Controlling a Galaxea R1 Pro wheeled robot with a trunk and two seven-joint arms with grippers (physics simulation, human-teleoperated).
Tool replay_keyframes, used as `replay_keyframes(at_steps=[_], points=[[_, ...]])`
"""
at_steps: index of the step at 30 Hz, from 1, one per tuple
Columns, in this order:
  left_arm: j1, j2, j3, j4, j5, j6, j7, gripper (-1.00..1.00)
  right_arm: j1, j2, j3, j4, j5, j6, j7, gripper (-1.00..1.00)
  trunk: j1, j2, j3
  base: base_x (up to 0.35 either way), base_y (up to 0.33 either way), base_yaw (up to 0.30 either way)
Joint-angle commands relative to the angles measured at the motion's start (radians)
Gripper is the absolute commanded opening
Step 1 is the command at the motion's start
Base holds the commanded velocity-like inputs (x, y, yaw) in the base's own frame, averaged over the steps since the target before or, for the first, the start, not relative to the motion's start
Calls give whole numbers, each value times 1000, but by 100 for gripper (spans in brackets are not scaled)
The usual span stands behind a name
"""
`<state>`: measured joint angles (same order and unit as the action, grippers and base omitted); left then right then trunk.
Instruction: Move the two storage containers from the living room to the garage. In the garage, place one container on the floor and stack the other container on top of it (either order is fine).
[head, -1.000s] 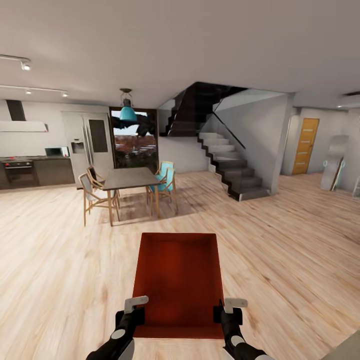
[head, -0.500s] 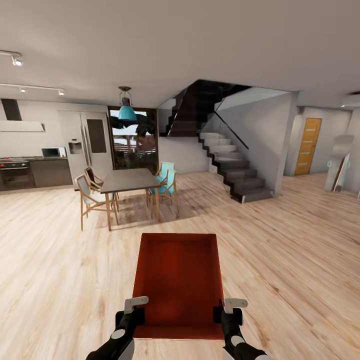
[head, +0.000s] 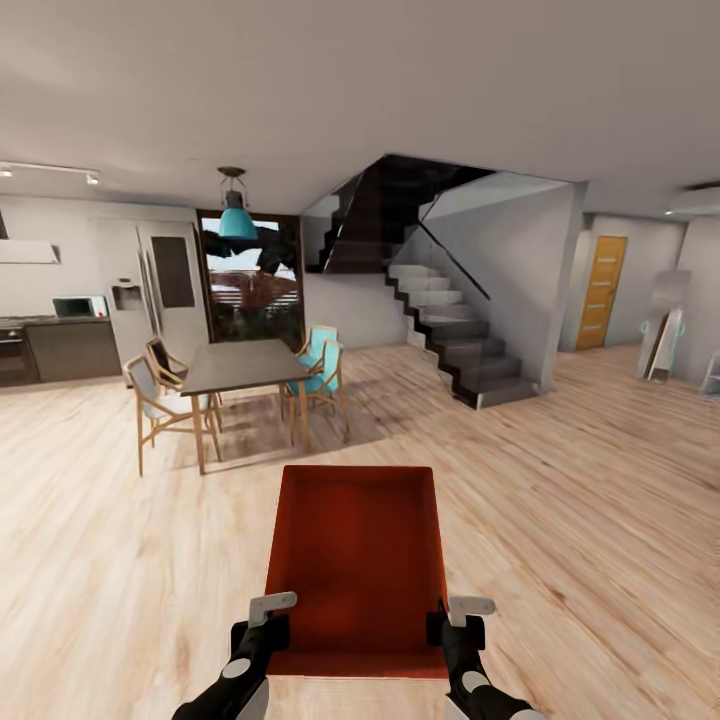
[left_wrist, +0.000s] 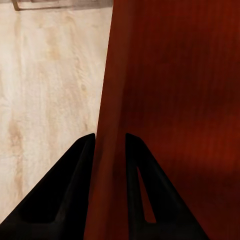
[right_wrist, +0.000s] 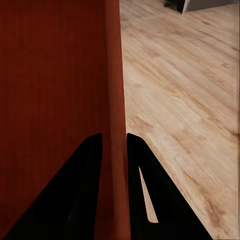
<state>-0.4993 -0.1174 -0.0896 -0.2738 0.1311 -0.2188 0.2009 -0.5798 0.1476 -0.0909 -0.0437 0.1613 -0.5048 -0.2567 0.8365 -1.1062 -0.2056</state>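
One storage container (head: 358, 565) in transit over wood-plank floor (head: 600, 500), clamped by left gripper (left_wrist: 109, 145) and right gripper (right_wrist: 114, 145), jaws pinching opposite walls; garage delivery, stacking pending.

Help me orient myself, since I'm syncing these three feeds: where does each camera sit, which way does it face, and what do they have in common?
Head view: on the robot's head, facing forward and down over the storage container, toward a dining table and staircase; left gripper and right gripper show.
Left wrist view: along its fingers, straddling the container's wall.
Right wrist view: along its fingers, likewise.
Shared: all three show the container and the wood floor.
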Motion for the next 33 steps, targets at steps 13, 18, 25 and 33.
replay_keyframes(at_steps=[13,18,25,33], points=[[-1,1,-15,2,16,61,-77,-100,-2,-5,36,-2,0,-11,-40,-100,1,-1,-1,322,89,-278],[-1,1,-15,2,16,61,-77,-100,-2,-5,36,-2,0,-11,-39,-100,1,-1,-1,322,89,-283],[-1,1,-15,3,16,61,-77,-100,-2,-5,36,-2,0,-11,-39,-100,1,-1,-1,322,89,-283],[-1,1,-14,3,16,61,-77,-100,-2,-5,36,-2,0,-11,-39,-100,1,-1,-1,322,89,-283]])
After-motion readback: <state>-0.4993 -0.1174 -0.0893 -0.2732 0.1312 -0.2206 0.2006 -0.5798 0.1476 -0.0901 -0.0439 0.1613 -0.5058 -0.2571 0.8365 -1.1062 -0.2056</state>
